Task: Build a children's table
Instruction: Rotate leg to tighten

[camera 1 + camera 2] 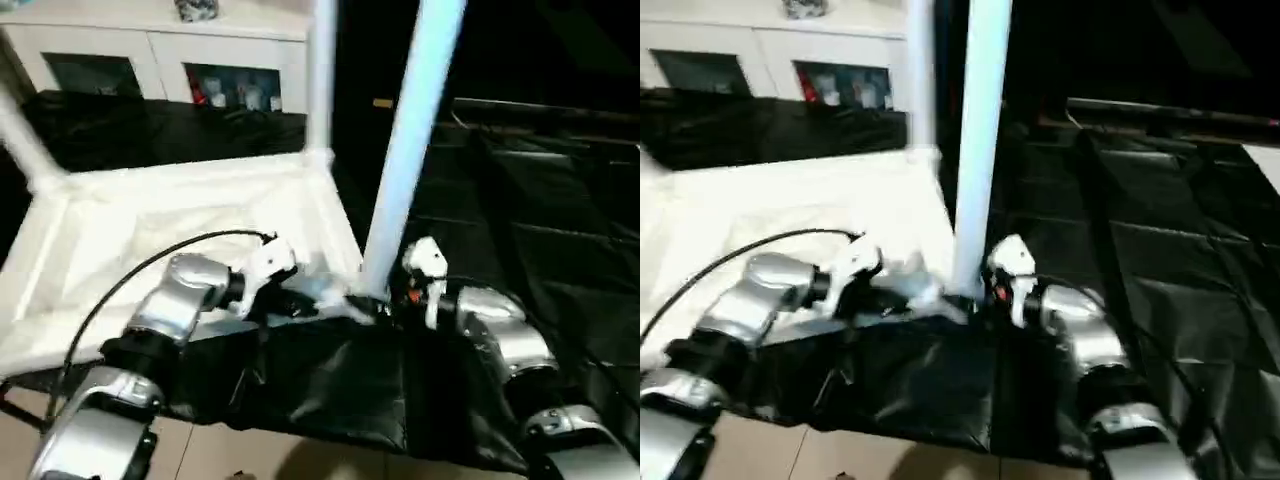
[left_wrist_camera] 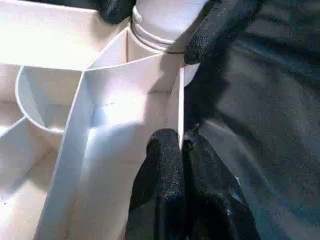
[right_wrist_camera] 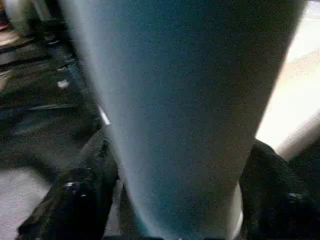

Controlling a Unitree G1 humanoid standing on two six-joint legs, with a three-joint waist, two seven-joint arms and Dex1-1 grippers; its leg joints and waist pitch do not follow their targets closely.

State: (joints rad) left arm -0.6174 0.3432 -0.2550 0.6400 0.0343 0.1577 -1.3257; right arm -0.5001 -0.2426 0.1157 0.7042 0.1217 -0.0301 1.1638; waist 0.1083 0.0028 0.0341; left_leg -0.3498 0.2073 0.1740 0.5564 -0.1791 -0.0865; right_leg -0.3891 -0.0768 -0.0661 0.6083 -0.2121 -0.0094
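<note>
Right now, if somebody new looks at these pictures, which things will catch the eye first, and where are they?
First comes the tall white leg standing up from the near right corner of the upside-down white tabletop, with the right gripper around its base. The left gripper is shut on the tabletop's thin edge wall beside that corner. Behind stands a white cabinet with glass doors, and black sheeting covers the floor to the right.

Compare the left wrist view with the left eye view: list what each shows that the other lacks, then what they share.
Left wrist view alone: the left gripper shut on the tabletop's side wall, ribs close up, and the collar of the leg seated in its corner socket. Left eye view alone: the white cabinet, two more upright legs, and both silver forearms. Both: the upturned tabletop, the near leg, black sheeting.
</note>
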